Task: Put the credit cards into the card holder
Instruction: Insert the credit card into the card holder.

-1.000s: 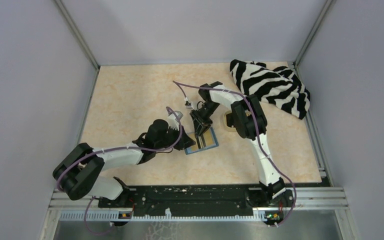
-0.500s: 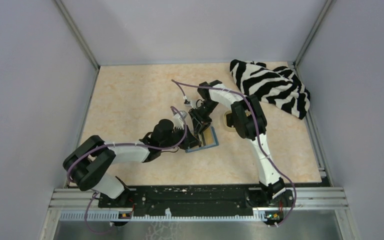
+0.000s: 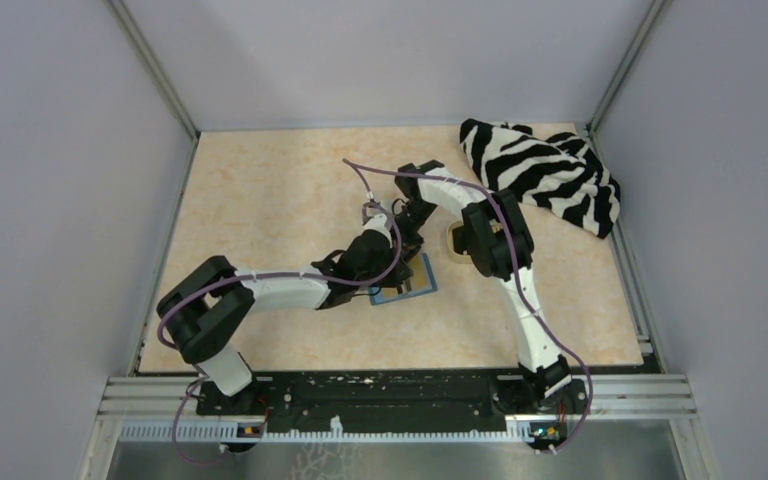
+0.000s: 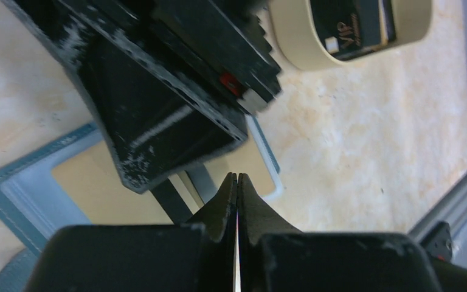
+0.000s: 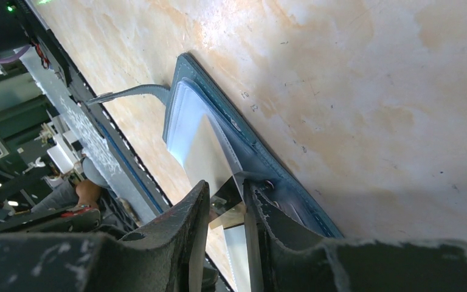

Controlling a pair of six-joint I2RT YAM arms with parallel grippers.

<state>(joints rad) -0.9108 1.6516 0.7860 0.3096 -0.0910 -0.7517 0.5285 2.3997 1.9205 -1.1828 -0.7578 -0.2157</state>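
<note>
Left arm swung in from 8 o'clock over the last second. Left end effector (image 4: 238, 182) is now pinched fully shut with nothing in it, tips over the open card holder (image 5: 255, 155) mid-worktop (image 3: 260, 200), close beside the right end effector (image 5: 225, 191). Right one: narrow gap, thin shiny edge between the fingers, can't tell if it's clamped. Orange-gold card (image 4: 97, 194) lies on the holder. Reads as left coming to help tuck it in. Black card (image 4: 349, 24) waits in the tray (image 4: 292, 52), 2 o'clock of the holder.

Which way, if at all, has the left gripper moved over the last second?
Yes. The left gripper has moved right in the top view, closing on the unmoved card holder.
</note>
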